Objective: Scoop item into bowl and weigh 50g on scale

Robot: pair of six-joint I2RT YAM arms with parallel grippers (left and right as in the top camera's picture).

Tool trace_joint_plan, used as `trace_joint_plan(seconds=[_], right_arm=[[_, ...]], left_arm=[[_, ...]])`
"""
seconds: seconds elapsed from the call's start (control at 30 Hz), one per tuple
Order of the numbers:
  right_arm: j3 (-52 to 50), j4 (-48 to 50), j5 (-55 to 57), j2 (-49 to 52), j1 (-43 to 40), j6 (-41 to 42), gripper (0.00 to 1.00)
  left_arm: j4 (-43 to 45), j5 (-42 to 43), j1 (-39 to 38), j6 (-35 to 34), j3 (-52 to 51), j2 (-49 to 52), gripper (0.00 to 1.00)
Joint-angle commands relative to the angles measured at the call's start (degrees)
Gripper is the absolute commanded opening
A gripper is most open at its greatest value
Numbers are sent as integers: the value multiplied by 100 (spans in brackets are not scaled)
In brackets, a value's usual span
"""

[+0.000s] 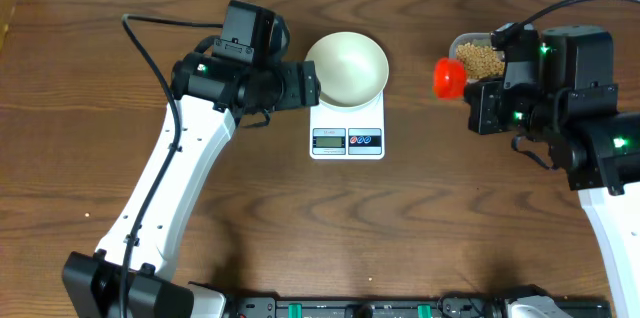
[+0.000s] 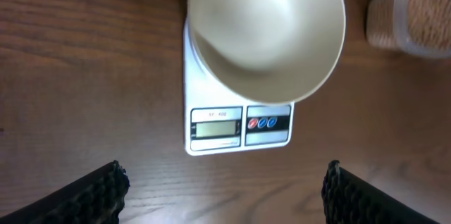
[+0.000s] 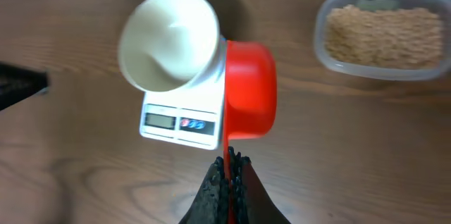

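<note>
The white bowl sits empty on the white scale; both also show in the left wrist view, bowl and scale, and in the right wrist view, bowl and scale. The tan beans fill a clear tub at the back right. My right gripper is shut on the handle of a red scoop, held in the air between bowl and tub. My left gripper is open and empty, just left of the bowl.
The clear tub also shows at the top right of the left wrist view. The brown wooden table stretches bare in front of the scale. A black rail with fittings runs along the front edge.
</note>
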Motion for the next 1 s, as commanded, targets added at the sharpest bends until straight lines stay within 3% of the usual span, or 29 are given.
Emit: trace_joint_plan(seconds=[0.0, 0.17, 0.5, 0.87, 0.97], right_arm=[[109, -125, 546, -44, -15, -122, 1], [109, -367, 894, -46, -188, -122, 1], [109, 136, 857, 87, -621, -487, 1], [109, 356, 719, 275, -942, -444, 1], [109, 409, 437, 275, -1187, -446, 1]], left_arm=[[-57, 116, 26, 667, -35, 31, 89], [-63, 114, 24, 739, -35, 31, 90], [-87, 94, 15, 809, -35, 31, 90], [-363, 96, -295, 1027, -177, 31, 57], [-310, 79, -599, 938, -446, 31, 53]])
